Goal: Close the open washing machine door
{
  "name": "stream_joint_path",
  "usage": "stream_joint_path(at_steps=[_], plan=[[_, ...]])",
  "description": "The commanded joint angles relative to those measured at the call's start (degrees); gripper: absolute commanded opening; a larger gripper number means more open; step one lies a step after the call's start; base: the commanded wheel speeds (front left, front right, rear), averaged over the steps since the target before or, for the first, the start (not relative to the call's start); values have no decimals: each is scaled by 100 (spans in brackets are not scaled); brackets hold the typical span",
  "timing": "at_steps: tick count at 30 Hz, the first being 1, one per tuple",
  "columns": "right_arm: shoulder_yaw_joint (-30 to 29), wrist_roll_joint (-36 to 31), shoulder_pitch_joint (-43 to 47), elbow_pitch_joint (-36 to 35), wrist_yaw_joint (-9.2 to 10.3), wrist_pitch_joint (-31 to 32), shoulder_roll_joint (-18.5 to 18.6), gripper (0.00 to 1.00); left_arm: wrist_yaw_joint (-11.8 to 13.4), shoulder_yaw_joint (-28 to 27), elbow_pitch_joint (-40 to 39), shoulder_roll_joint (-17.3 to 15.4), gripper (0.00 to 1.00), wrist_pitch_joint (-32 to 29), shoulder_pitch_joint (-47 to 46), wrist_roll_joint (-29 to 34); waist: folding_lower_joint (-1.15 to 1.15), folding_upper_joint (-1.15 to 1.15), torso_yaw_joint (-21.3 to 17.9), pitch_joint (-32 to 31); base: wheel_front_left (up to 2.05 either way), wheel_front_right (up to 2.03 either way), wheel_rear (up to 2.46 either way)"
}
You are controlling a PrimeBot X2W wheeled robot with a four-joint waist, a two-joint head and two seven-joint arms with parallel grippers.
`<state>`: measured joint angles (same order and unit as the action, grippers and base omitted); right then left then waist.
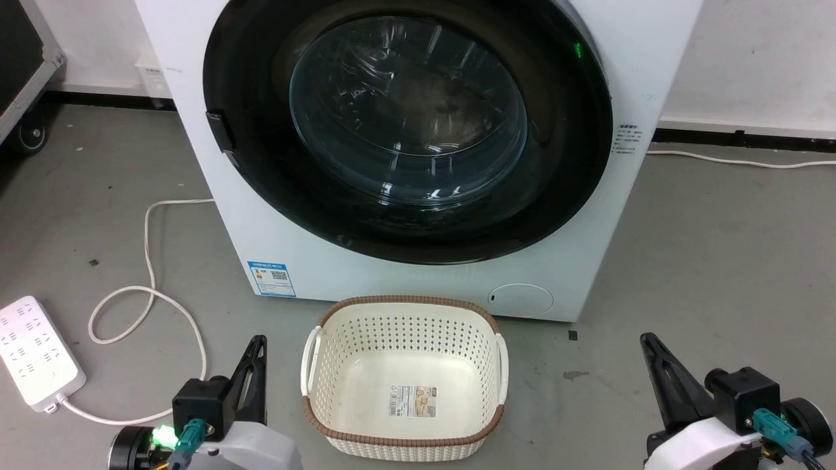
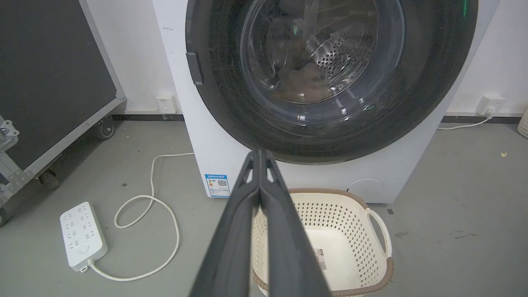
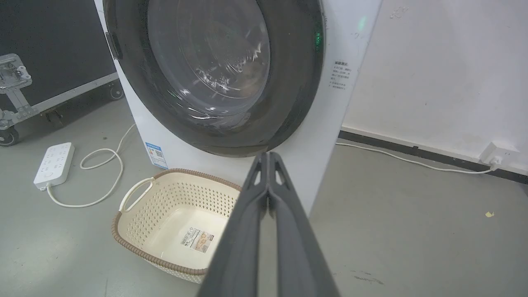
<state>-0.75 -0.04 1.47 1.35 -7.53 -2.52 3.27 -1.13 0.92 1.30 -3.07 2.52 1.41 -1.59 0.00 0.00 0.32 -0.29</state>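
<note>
Head view is showing door [image 1: 405, 124] sitting flush on washer [image 1: 392, 287]; left gripper [image 2: 260, 153] and right gripper [image 3: 268, 156] are idling pressed together; left latch [image 1: 220, 134] seemingly needing checking

The left gripper [image 1: 259, 343] and right gripper [image 1: 648, 341] each have long dark grey fingers [image 2: 243, 231] tapering to a point, with small triangular cut-outs near the tips. Behind each sits a black box [image 1: 199, 398] with a teal cable plug [image 1: 191, 434], on a smooth white forearm shell [image 1: 251, 447]. A green light [image 1: 160, 436] glows beside the left plug.

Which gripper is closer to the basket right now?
Left. The left gripper sits just left of the basket; the right gripper is farther off, to its right.
</note>
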Motion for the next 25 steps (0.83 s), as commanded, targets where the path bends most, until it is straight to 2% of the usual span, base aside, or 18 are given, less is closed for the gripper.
stream_joint_path(at_steps=[1,25], plan=[[17,3,-106,-55,4,44,-32,0,38,-24,-35,2,0,-45,-78,57,0,0,-3,3,0,0,0],[75,4,-147,-135,4,252,-39,0,113,-92,-130,19,0,-252,-141,159,0,0,-32,29,0,0,0]])
